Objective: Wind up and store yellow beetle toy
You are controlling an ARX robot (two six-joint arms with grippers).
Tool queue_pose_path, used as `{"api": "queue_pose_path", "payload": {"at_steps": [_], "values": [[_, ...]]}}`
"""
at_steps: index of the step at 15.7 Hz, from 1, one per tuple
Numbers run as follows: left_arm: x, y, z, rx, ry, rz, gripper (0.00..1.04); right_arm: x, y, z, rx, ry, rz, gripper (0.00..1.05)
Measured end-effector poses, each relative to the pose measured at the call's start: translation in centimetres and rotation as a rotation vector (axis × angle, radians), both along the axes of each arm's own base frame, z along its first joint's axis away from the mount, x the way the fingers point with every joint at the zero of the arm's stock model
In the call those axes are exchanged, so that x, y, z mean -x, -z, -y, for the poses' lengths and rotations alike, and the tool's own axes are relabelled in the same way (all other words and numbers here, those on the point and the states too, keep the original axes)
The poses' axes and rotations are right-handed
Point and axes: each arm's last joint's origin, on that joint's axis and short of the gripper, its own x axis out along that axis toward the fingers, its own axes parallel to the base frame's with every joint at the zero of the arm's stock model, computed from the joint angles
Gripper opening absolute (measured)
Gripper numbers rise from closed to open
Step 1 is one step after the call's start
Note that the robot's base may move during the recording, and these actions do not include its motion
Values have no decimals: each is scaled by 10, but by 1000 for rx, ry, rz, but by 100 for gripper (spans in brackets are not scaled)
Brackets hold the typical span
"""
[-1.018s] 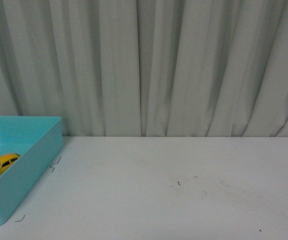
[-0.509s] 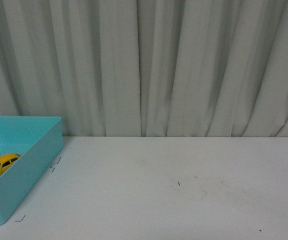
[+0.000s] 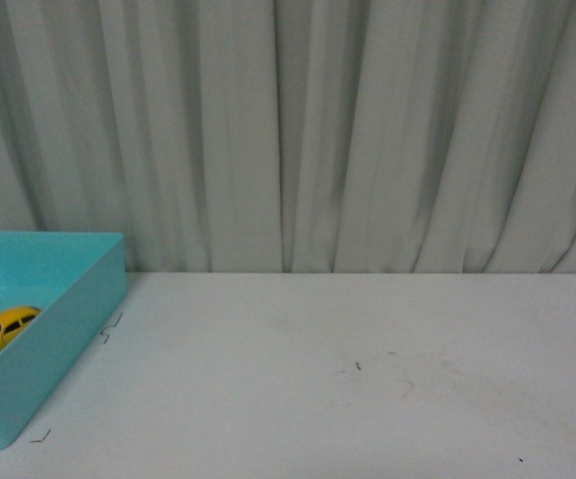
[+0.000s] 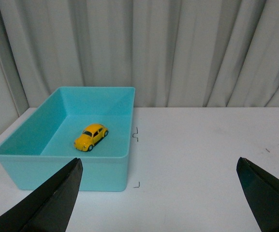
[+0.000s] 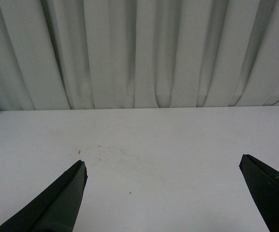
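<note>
The yellow beetle toy [image 3: 0,331] sits on its wheels inside the turquoise bin [image 3: 78,299] at the table's left edge. The left wrist view shows the toy [image 4: 91,137] on the bin's floor and the bin [image 4: 100,170] ahead of my left gripper [image 4: 158,166], which is open, empty and held back from the bin. My right gripper [image 5: 163,166] is open and empty over bare white table. Neither arm shows in the front view.
A white table [image 3: 347,379] carries small black corner marks [image 3: 111,327] beside the bin and faint scuffs [image 3: 357,366] near its middle. A pale pleated curtain [image 3: 347,130] hangs behind the table.
</note>
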Motion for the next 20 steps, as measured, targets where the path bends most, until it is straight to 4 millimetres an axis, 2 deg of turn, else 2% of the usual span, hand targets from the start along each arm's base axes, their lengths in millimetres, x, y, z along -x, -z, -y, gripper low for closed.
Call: {"api": "queue_pose_path", "payload": {"at_steps": [20], "values": [[0, 0, 0, 3, 1, 0, 98, 0, 0, 0, 0, 0, 0, 98]]}}
